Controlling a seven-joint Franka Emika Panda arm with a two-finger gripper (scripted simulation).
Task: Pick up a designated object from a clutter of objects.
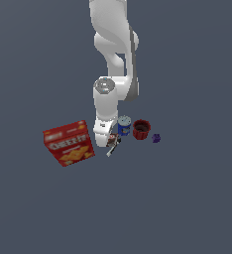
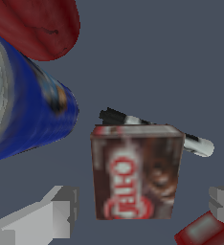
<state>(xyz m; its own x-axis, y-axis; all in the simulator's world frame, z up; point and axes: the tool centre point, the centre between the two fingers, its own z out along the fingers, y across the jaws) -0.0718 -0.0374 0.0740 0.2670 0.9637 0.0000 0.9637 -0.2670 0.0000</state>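
The small brown-red box (image 2: pixel 135 172) with white lettering lies flat on the dark floor. In the exterior view only a sliver of it (image 1: pixel 111 137) shows under the hand. My gripper (image 2: pixel 142 206) is low over it and open. One finger (image 2: pixel 51 215) stands on one side of the box and the other finger (image 2: pixel 223 198) on the opposite side, both with a gap to it. The black-white marker (image 2: pixel 154 130) lies right along the box's far edge. In the exterior view the gripper (image 1: pixel 110 136) is between the cracker box and the blue can.
The big red cracker box (image 1: pixel 69 143) lies at the exterior view's left. The blue can (image 1: pixel 124 125), the dark red cup (image 1: pixel 141 129) and the tiny purple piece (image 1: pixel 156 138) stand to the right. The can (image 2: pixel 32 115) and cup (image 2: pixel 39 26) are close in the wrist view.
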